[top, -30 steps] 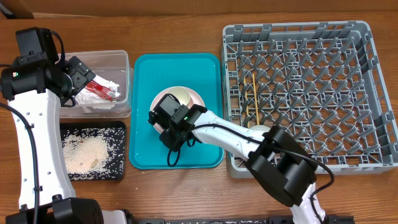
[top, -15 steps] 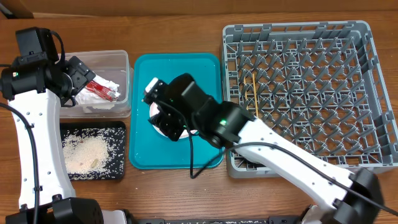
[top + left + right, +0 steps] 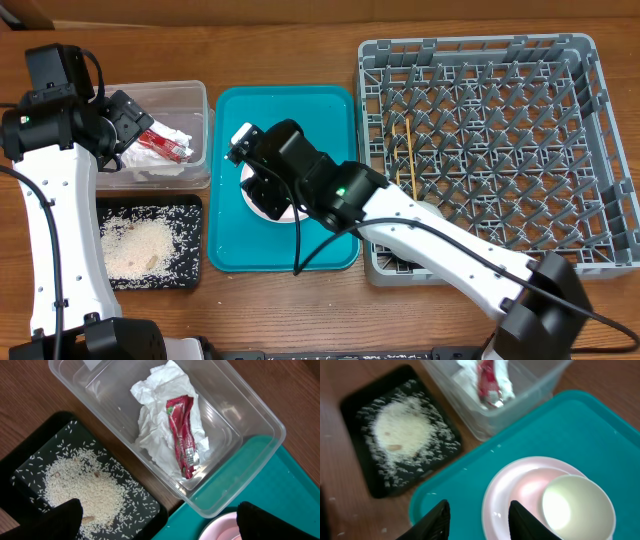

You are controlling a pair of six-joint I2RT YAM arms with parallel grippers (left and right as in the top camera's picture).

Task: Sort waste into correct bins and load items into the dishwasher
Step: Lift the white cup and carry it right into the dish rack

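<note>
Right gripper (image 3: 479, 522) hovers part-open, empty, over the teal tray (image 3: 570, 425), just short of the pink plate (image 3: 502, 492). Probably lining up a rim grasp. Left gripper (image 3: 160, 525) gapes wide, empty, above the clear tub (image 3: 252, 417) beside the tray. Napkin (image 3: 160, 390) and sauce packet (image 3: 182, 435) already binned there.

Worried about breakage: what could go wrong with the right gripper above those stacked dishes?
The pale bowl sits nested in the small pink bowl on the pink plate. If the right gripper lifts the plate by its rim, the stack may tip or slide. Its open jaws might also catch the teal tray underneath.
</note>
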